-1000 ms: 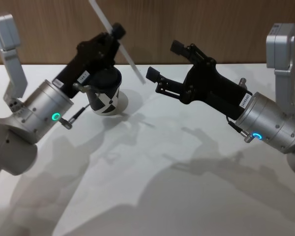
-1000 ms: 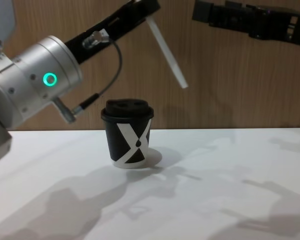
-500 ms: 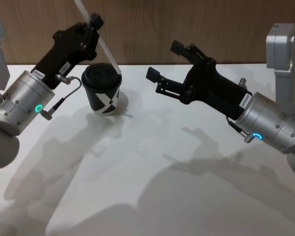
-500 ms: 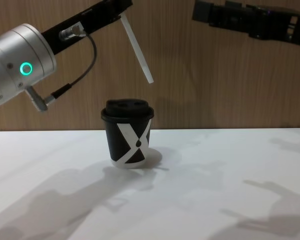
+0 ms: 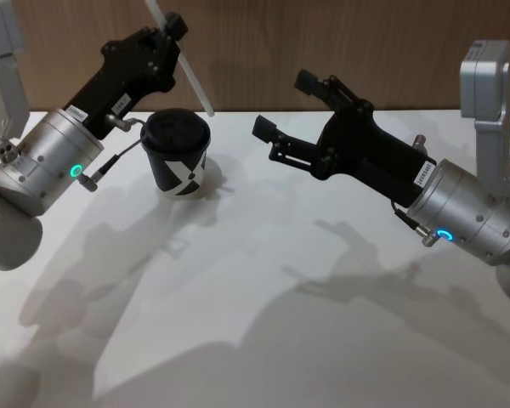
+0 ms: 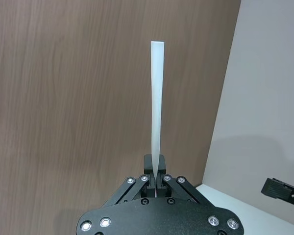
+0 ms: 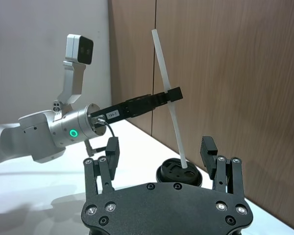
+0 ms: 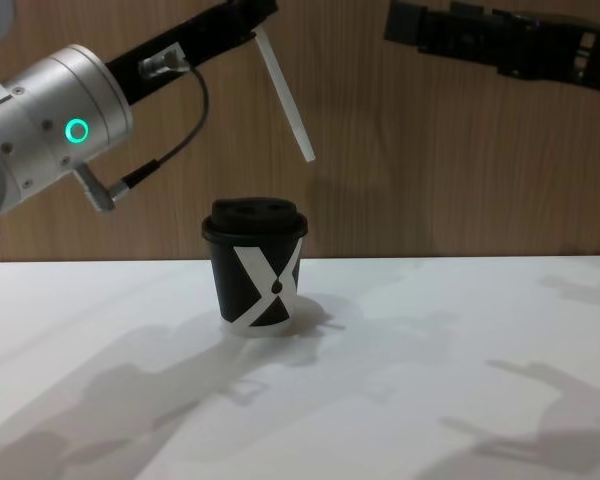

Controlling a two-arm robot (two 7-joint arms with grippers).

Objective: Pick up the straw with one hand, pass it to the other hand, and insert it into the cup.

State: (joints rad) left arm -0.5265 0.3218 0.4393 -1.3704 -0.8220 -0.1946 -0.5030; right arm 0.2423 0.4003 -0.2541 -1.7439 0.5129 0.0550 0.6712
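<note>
Chest view showed the left end effector (image 8: 252, 18) clenched on the tilted white straw (image 8: 286, 95), its tip above the black cup's (image 8: 255, 280) right edge, likely needing straightening and centring over the lid (image 8: 255, 212); the right end effector (image 5: 285, 106) hung released.

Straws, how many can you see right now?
1. The straw is pinched in the left gripper, tilted in the air, its lower end higher than the cup. The right gripper hangs open farther right.
</note>
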